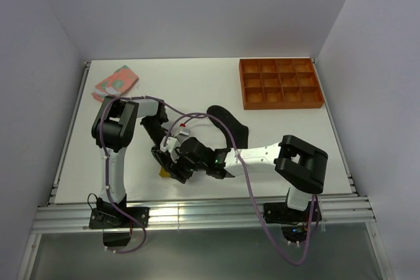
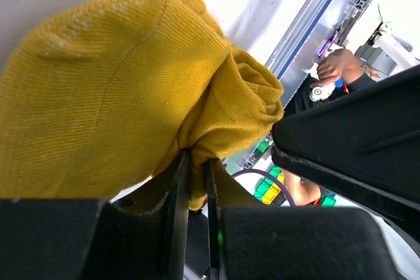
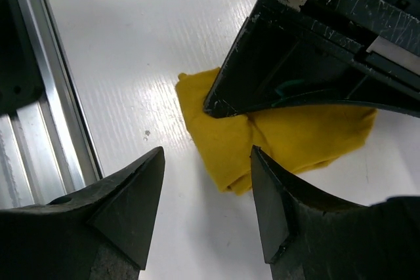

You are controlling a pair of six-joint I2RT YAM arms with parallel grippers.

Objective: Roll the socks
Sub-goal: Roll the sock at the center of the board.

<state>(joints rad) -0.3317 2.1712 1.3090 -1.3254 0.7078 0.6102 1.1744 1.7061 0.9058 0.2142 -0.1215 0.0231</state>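
The mustard-yellow sock (image 2: 98, 96) is fine ribbed knit cloth, matt; table (image 3: 131, 44) smooth, faintly glossy; edge rail (image 3: 39, 96) brushed metal.

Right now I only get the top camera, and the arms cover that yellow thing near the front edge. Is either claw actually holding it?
Observer: Yes. The left gripper is pinching a fold of the yellow sock.
Operator: And the other claw?
Observer: The right gripper is open, pointed at the sock, holding nothing.
Operator: Is the sock rolled?
Observer: Bunched into a folded wad, resting on the table; no neat roll.
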